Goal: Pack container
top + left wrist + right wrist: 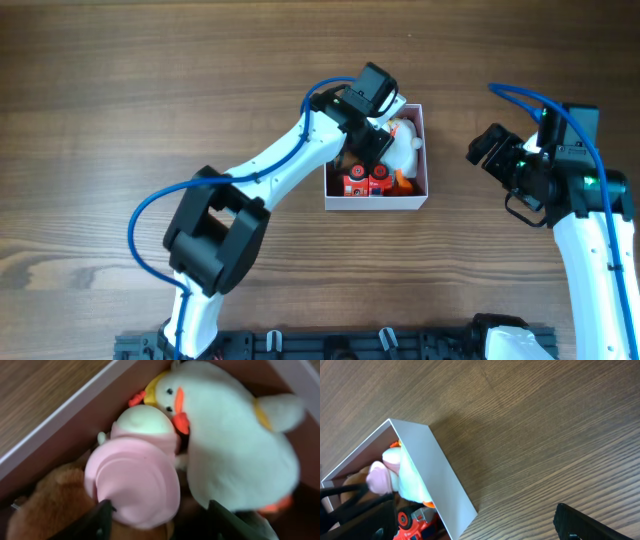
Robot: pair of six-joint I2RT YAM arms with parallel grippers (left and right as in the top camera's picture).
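Box [417, 202], near table [150, 80] centre, holds 4 toys [405, 148]; none lie loose, so packing looks nearly done. Left gripper [372, 140] hangs inside, spread, gripping nothing; right gripper [482, 150], at its 3 o'clock, open, empty.

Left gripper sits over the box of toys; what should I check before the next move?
1. Left gripper fingers apart, nothing clamped: ok.
2. Pink round soft toy inside white square cardboard box: ok.
3. White plush duck inside, beside it: ok.
4. Left fingers clear of pink toy: cannot tell.
5. Right gripper apart from box, over wooden table: ok.
6. Right gripper open or shut: open.
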